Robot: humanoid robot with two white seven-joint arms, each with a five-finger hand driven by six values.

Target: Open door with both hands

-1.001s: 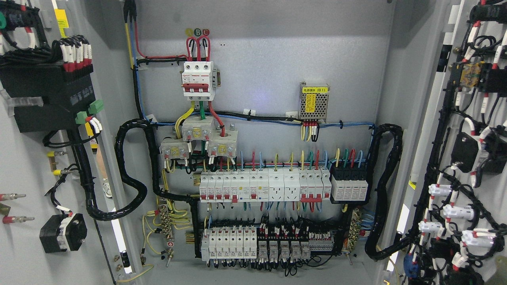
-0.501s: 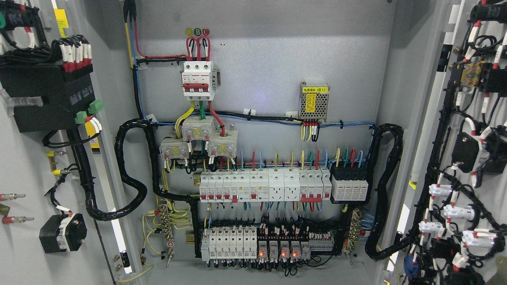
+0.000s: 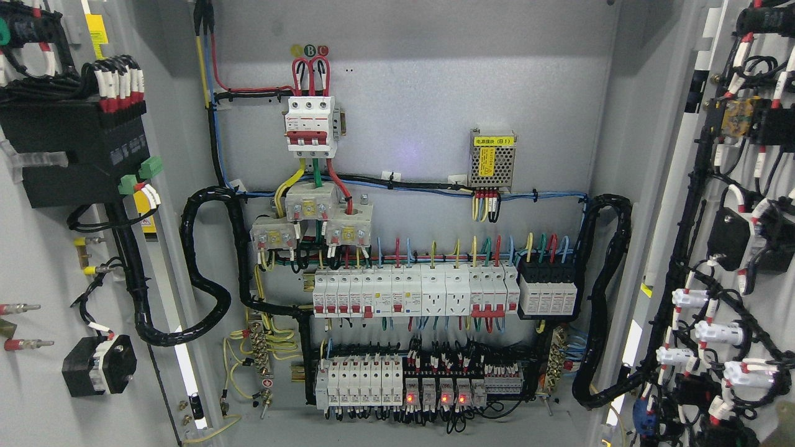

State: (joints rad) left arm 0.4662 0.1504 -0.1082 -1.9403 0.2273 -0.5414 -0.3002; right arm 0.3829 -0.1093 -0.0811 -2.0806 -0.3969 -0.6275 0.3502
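Note:
A grey electrical cabinet fills the head view with both doors swung wide. The left door [image 3: 37, 261] shows its inner face at the left edge, carrying a black module [image 3: 74, 149] and wired parts. The right door [image 3: 689, 205] stands open at the right edge, lined with black cable looms and white-capped components [image 3: 714, 332]. Neither of my hands nor any arm shows in the picture.
The cabinet's back panel [image 3: 422, 93] carries a three-pole breaker [image 3: 312, 124], a small power supply [image 3: 492, 160], two rows of white breakers [image 3: 410, 292] and relays [image 3: 444, 391] with red lights. Thick black conduits [image 3: 205, 273] loop to both doors.
Red lights on the bottom relay row were dark a second ago and are lit now. A shoe seen through the left door's gap is gone. The doors have not moved.

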